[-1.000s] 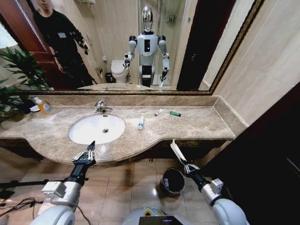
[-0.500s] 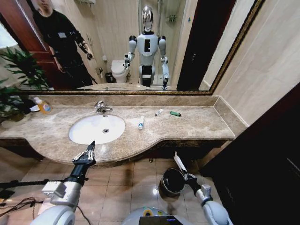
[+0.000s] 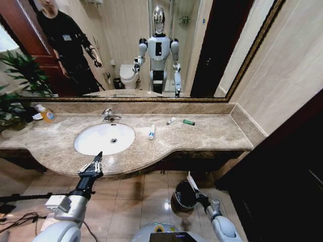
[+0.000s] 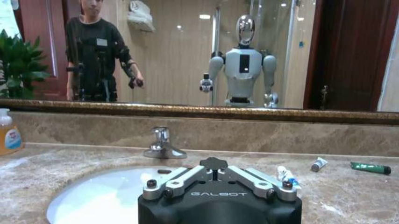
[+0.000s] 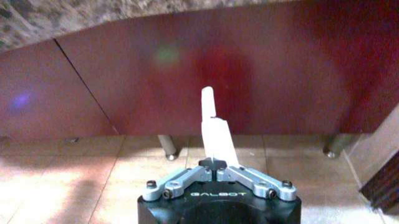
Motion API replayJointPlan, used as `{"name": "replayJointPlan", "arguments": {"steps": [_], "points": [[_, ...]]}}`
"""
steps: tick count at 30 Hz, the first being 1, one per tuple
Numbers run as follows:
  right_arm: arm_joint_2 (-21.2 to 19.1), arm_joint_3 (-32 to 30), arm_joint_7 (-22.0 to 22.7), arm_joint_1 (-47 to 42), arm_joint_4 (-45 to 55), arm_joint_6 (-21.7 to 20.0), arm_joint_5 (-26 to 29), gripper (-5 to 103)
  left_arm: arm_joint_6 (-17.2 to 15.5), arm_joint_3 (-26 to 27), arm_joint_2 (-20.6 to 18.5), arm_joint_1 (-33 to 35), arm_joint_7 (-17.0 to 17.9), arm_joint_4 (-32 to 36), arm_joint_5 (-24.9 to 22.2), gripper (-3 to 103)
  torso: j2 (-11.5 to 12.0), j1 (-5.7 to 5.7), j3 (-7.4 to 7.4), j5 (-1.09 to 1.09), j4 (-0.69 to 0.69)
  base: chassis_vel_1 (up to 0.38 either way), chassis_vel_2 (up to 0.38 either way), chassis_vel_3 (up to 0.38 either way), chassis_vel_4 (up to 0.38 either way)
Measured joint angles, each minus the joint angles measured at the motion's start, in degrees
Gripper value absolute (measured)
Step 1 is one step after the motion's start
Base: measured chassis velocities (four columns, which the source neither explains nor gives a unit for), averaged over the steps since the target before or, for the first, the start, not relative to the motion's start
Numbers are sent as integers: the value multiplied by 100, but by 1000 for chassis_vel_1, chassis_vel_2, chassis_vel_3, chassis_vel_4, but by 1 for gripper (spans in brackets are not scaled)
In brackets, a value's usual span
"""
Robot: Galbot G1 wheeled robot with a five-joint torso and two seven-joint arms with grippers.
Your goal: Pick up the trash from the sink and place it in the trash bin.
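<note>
My right gripper is shut on a white tube of trash, held low beside the trash bin on the floor; the tube sticks up from the gripper. More trash lies on the counter: a white tube with blue marks, a small white tube and a green packet. The sink is a white oval basin. My left gripper hovers shut at the counter's front edge, before the basin.
A chrome faucet stands behind the basin and an orange soap bottle at the far left of the marble counter. The dark red cabinet front is close ahead of the right gripper. A plant crowds the left.
My right arm has dropped lower and drawn back toward me with the white tube, down beside the bin. The left arm has not moved.
</note>
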State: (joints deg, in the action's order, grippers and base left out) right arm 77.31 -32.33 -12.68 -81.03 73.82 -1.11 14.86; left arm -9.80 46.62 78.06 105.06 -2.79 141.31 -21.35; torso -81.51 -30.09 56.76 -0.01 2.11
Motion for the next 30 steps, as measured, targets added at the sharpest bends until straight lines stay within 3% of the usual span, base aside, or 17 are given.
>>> {"name": "replayJointPlan", "arguments": {"steps": [15,17,20,25,27,28,30], "points": [[239,75,-56,207,-330,-6,-304,0,0,0,-1,0,0,0,0,0,0,0,0,0,0,0,0,0,0],[273,76,-32,228,-331,1,-359,11,0,0,0,0,0,0,0,0,0,0,0,0,0,0,0,0,0],[305,79,14,243,-327,13,-380,16,0,0,0,0,0,0,0,0,0,0,0,0,0,0,0,0,0],[347,81,91,253,-310,34,-438,37,0,0,0,0,0,0,0,0,0,0,0,0,0,0,0,0,0],[349,83,105,250,-303,35,-442,37,0,0,0,0,0,0,0,0,0,0,0,0,0,0,0,0,0],[355,84,121,247,-293,36,-444,48,0,0,0,0,0,0,0,0,0,0,0,0,0,0,0,0,0],[362,87,152,241,-279,36,-446,60,0,0,0,0,0,0,0,0,0,0,0,1,0,0,0,0,0]]}}
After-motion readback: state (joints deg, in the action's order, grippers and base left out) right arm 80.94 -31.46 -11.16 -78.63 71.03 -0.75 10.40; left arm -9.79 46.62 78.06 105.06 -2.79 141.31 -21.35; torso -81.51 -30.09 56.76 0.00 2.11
